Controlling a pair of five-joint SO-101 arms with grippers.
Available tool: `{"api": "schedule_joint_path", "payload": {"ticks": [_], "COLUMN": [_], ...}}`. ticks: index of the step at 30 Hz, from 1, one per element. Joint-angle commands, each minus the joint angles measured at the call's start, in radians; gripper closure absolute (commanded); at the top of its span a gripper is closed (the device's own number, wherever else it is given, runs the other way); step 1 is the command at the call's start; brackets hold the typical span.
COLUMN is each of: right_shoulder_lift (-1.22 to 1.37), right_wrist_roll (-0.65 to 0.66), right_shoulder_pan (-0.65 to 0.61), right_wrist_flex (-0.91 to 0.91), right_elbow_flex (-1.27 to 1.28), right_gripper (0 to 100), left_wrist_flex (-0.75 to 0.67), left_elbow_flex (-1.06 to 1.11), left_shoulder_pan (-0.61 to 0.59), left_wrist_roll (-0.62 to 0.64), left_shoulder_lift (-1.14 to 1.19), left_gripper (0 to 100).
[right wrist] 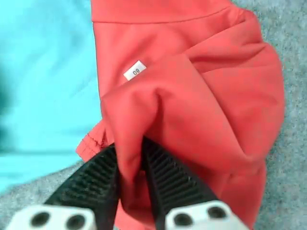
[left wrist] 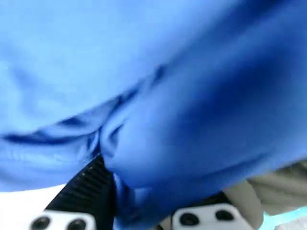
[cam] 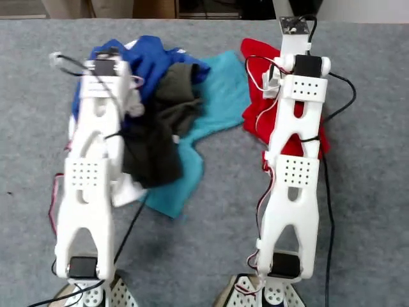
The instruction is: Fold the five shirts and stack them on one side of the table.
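A fold of the red shirt (right wrist: pixel 192 96) is pinched between the black ridged fingers (right wrist: pixel 91 182) of my right gripper (right wrist: pixel 129 182), which is shut on it. In the high view the red shirt (cam: pixel 255 57) lies at the back right under the right arm (cam: pixel 297 83). My left gripper (left wrist: pixel 112 167) is shut on a bunched fold of the blue shirt (left wrist: pixel 168 96); one of its fingers is hidden by the cloth. The blue shirt (cam: pixel 150 57) tops a heap at the back left, by the left arm (cam: pixel 102 77). A teal shirt (cam: pixel 223 96), a dark shirt (cam: pixel 153 150) and white cloth (cam: pixel 128 188) lie tangled there.
The grey carpeted table (cam: pixel 204 256) is bare in front between the two arm bases and along the far right. Black cables (cam: pixel 342 96) trail beside the right arm. The teal shirt (right wrist: pixel 43 72) touches the red one.
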Motion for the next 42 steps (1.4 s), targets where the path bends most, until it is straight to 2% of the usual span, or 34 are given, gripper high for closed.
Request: {"api": "schedule_joint_path", "payload": {"ticks": [1,6,14,21,24,28,31,38,42], "right_shoulder_lift": [-0.007,-0.007,-0.007,-0.008,-0.008,-0.008,-0.008,-0.008,-0.007], "right_wrist_roll": [0.006,0.006,0.006,0.006,0.006,0.006,0.006,0.006,0.006], "right_shoulder_pan": [-0.001,-0.001,-0.002,-0.002,-0.002,-0.004,-0.007,-0.010,-0.027], "right_wrist_flex": [0.003,0.003,0.003,0.003,0.003,0.003,0.003,0.003,0.005], "right_elbow_flex": [-0.041,-0.041,-0.041,-0.041,-0.041,-0.041,-0.041,-0.041,-0.036], "right_gripper": [99.5,99.5,99.5,99.5,99.5,99.5,99.5,99.5,99.5], "left_wrist_flex": [0.008,0.008,0.008,0.008,0.008,0.009,0.009,0.009,0.009], "left_elbow_flex": [-0.066,-0.135,-0.157,-0.149,-0.147,-0.147,-0.163,-0.160,-0.147], "left_shoulder_pan": [-0.222,-0.400,-0.623,-0.792,-0.815,-0.746,-0.640,-0.440,-0.276], "left_wrist_roll": [-0.060,-0.150,-0.173,-0.262,-0.267,-0.256,-0.161,0.181,0.153], "left_shoulder_lift": [0.015,-0.030,-0.120,-0.170,-0.170,-0.171,-0.183,-0.400,-0.552], "left_gripper": [98,98,98,98,98,98,96,67,66]}}
